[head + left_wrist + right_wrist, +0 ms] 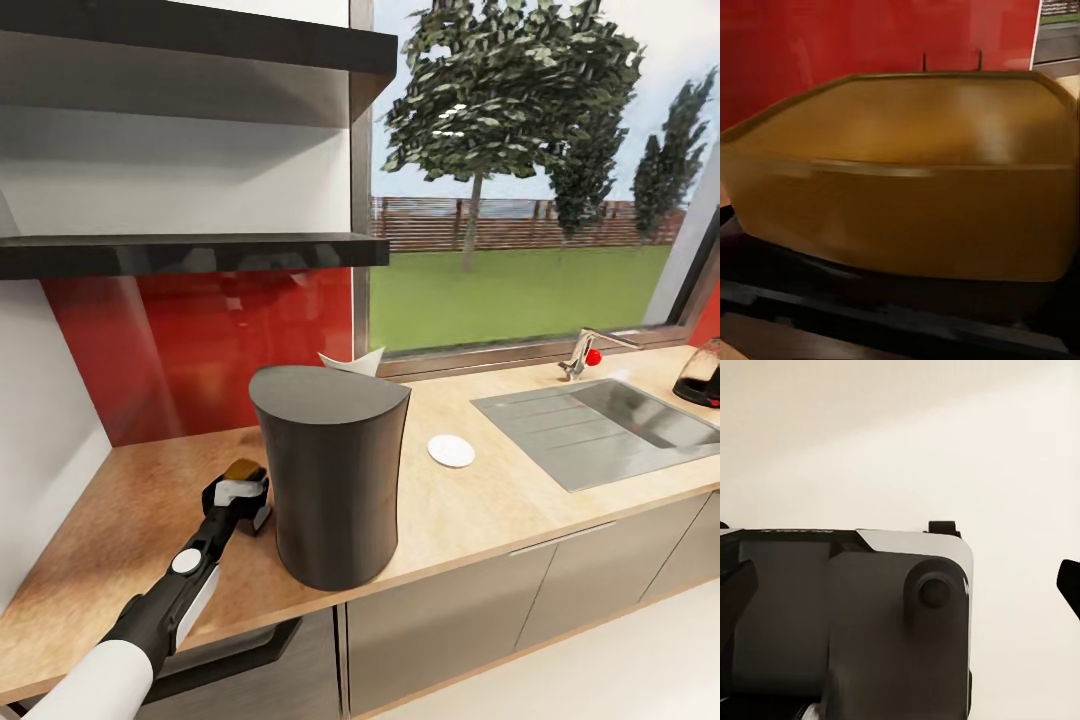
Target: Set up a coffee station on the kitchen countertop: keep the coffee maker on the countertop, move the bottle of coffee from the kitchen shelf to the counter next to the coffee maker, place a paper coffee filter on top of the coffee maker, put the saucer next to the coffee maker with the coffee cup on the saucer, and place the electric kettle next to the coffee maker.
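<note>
One arm is working at this moment: the left gripper (243, 497) is reaching over the long light-wood kitchen countertop (480, 500) and is closed around the small dark bottle of coffee (243, 470), of which the brown-orange cap is showing just above the fingers. In the left wrist view that cap (907, 180) is looming large between the jaws, which suggests a firm hold near the bottle's top. The bottle is sitting just beside the tall dark grey rounded coffee maker (330, 470), on its left, probably because the task wants the two next to each other; whether the base is touching the wood I cannot tell.

A white folded paper filter (352, 362) is peeking up behind the coffee maker's top. The small flat white saucer (451, 451) is lying to the machine's right, near it, short of the steel sink (600, 425). The clear glass electric kettle (700, 375) is standing well apart, beyond the sink, so it likely needs fetching later.

The right gripper (900, 622) is facing a pale surface; its opening I cannot tell.
</note>
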Available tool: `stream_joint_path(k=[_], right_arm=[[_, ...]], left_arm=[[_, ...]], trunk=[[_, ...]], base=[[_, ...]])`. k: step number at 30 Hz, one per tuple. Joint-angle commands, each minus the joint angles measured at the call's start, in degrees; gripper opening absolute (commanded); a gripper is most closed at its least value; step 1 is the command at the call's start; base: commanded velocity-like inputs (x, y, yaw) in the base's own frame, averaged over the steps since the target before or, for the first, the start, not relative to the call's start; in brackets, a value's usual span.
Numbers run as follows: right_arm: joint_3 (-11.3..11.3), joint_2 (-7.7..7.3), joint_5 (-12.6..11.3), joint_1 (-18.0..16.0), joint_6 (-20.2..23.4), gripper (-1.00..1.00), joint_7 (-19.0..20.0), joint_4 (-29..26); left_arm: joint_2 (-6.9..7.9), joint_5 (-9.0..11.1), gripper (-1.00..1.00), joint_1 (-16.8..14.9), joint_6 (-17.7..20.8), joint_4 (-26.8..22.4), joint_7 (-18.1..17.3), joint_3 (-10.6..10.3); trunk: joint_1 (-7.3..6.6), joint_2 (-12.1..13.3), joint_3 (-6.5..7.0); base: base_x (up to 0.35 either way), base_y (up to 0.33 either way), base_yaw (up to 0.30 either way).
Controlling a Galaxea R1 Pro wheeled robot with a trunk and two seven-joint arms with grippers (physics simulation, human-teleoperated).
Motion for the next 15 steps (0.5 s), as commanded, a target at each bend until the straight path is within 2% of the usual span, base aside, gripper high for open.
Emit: stream_joint_path(k=[1,6,11,15], right_arm=[[-0.50,-0.01,0.58,-0.05,-0.18,1.00,0.17,0.04],[-0.50,-0.01,0.55,-0.05,-0.19,1.00,0.17,0.05],[-0.50,-0.01,0.57,-0.05,-0.17,1.00,0.17,0.06],[-0.50,-0.01,0.56,-0.05,-0.19,1.00,0.17,0.06]], left_arm=[[0.07,0.47,1.00,-0.07,-0.17,0.03,0.07,-0.28],[0.07,0.53,1.00,-0.06,-0.15,0.05,0.03,-0.30],[0.07,0.43,1.00,-0.05,-0.14,0.06,0.06,-0.30],[0.07,0.42,1.00,-0.07,-0.14,0.06,0.07,-0.31]], trunk=[[0.04,-0.13,-0.13],[0.04,-0.13,-0.13],[0.04,-0.13,-0.13],[0.04,-0.13,-0.13]], base=[[0.000,0.000,0.000],[-0.006,0.000,0.000],[-0.228,0.000,0.000],[-0.081,0.000,0.000]])
